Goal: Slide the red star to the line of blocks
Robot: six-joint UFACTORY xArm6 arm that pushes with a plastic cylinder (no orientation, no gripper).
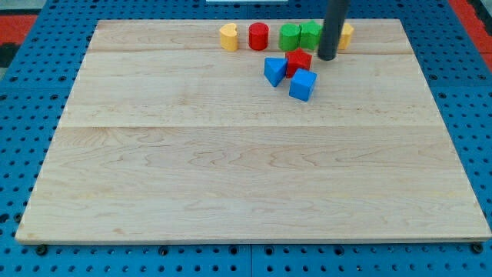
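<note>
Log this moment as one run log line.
my tip: right of red star | star: just below block row, not yet in line | two blue blocks touching star

A pale wooden board (pixel 231 169) lies flat on a blue perforated base (pixel 23 92). Red surface shows at both top corners. Lighting is even and diffuse.

The dark rod enters from the view's top edge, right of centre, and stands nearly upright. My tip (pixel 327 57) sits low at the surface, near the view's top. No other part of the arm shows.
</note>
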